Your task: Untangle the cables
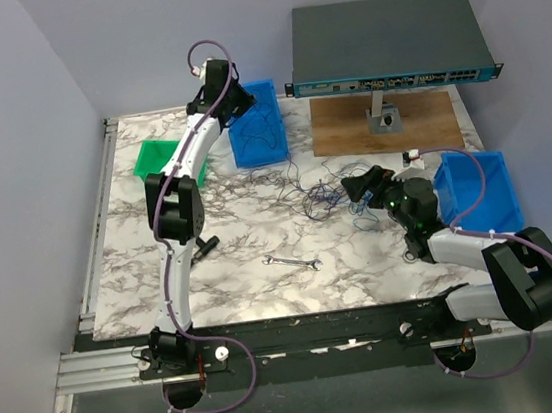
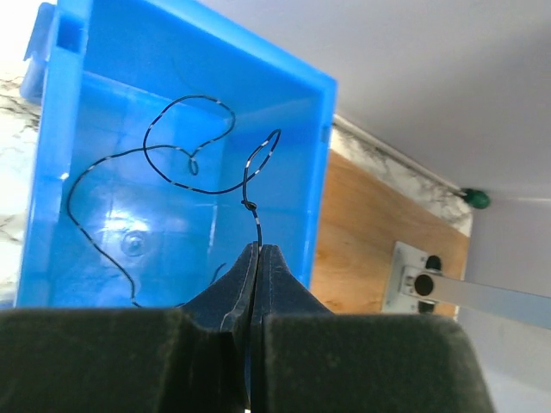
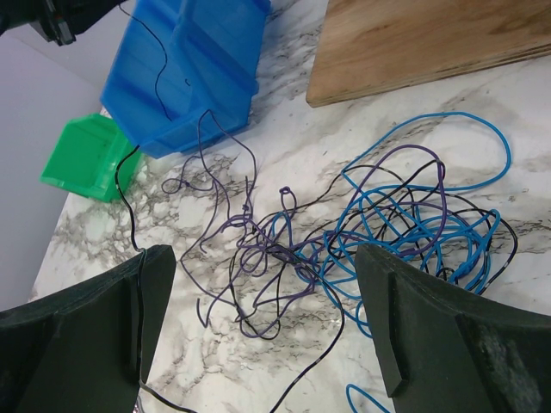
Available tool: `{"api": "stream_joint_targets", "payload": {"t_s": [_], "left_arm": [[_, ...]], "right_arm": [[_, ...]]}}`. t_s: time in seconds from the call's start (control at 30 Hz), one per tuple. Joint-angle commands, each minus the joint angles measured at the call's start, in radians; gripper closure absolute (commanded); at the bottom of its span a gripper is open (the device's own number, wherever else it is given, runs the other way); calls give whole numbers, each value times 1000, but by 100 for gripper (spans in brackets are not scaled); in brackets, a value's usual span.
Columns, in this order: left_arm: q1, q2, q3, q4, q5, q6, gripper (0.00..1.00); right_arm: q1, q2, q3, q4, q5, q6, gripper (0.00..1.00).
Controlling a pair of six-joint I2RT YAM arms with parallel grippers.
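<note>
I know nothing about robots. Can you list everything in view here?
cable tangle: one, blue, purple and black, mid-table
black cable: one, black, hanging over the back blue bin
blue bins: two, blue, back and right
green bin: one, green, back left
wrench: one, silver, front middle
wooden board: one, brown, back right
network switch: one, grey, raised over the board
table: one, marbled white
left tool: one, black, shut on black cable
right tool: one, black, open above tangle
</note>
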Motion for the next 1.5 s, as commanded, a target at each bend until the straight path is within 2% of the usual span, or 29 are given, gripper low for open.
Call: {"api": "stream_joint_targets", "payload": {"t_s": [0.0,0.3,0.53,0.7,0.8,0.9,0.97,1.07,1.13,1.2,1.47], "left_arm": [[4,93,139,-205,-31,83,100],[8,105,177,-365,-103,289,100],[-20,78,148,-531,-272,460,100],[-45,29,-32,-553,-365,487,100],[-57,-28,-145,-470,-352,558,100],[-56,-70,-167,-462,-346,528,99],[-58,-91,-162,-442,-305,535,94],[-58,-66,-72,-470,-276,547,85],[-56,-33,31,-492,-255,557,71],[-50,-17,96,-494,-226,560,63],[-31,-116,79,-423,-109,541,38]], "right_arm": [[5,-6,-10,17,10,-13,6],[5,-5,-10,17,13,-16,6],[5,0,-7,17,11,-17,6],[4,3,-6,17,12,-19,6],[5,-9,-10,12,15,-24,6],[5,-12,-10,8,22,-27,6],[4,-11,-10,8,22,-28,6],[4,-10,-9,8,20,-27,6],[5,-12,-9,8,20,-27,6],[5,-12,-7,7,20,-29,6],[5,-4,3,3,0,-38,6]]}}
